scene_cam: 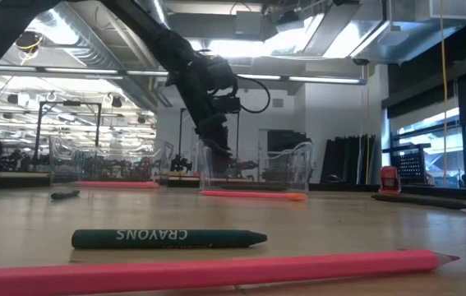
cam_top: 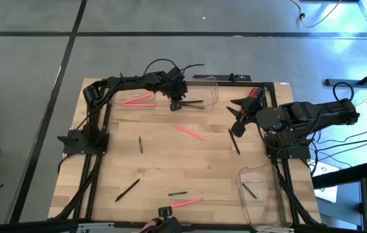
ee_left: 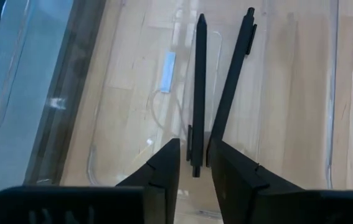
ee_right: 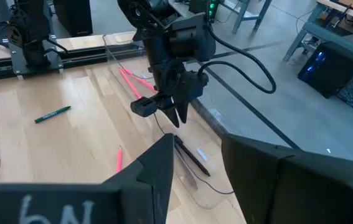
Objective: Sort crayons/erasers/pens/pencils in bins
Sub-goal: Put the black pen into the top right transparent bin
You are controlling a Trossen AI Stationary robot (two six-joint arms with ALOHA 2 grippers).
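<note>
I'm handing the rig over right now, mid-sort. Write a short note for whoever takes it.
Left hand: open, above the clear plastic bin at the far edge; two slim black pens lie inside.
Right hand: open, empty, at the table's right side.
Done: thin pink pencils in the left clear bin; one dark stick in the near-right clear bin.
Left: two loose black pens, a green crayon, two loose pink pencils, one short dark stick.

Two pens (ee_left: 199, 93) lie side by side in the bin (cam_top: 202, 87) at the table's (cam_top: 164, 155) upper middle, directly under the left tool (cam_top: 177, 103). The right tool (cam_top: 238, 126) hangs at middle right; another bin (cam_top: 264, 188) sits lower right.
</note>
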